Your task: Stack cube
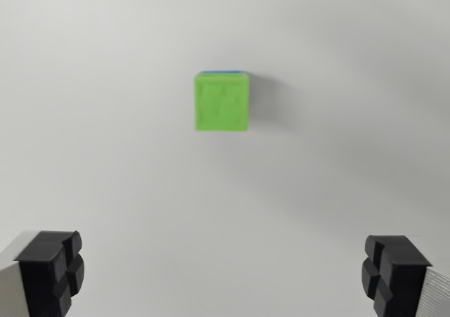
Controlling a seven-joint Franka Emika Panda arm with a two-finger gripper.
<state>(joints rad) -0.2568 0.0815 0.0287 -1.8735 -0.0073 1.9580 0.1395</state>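
Risk first: the green cube (222, 102) appears to sit on top of a blue cube (223, 72), of which only a thin sliver shows along the green one's upper edge. If so, the stack looks made, and the main hazard is knocking it. Any drop or sideways drift of the gripper (223, 275) toward the cubes could clip the green one and slide it off. The green cube also looks slightly offset from the blue edge beneath, so a light nudge might be enough. The picture is soft, so how squarely the two sit cannot be told.

Gripper: spread wide, nothing between the jaws. One black fingertip (50, 269) sits at the wrist view's lower left, the other at the lower right, bare white table (105, 155) between them.

Position: the green cube lies well clear of the fingertips, above them in the view and roughly centred between them, slightly toward the left. No contact with either.
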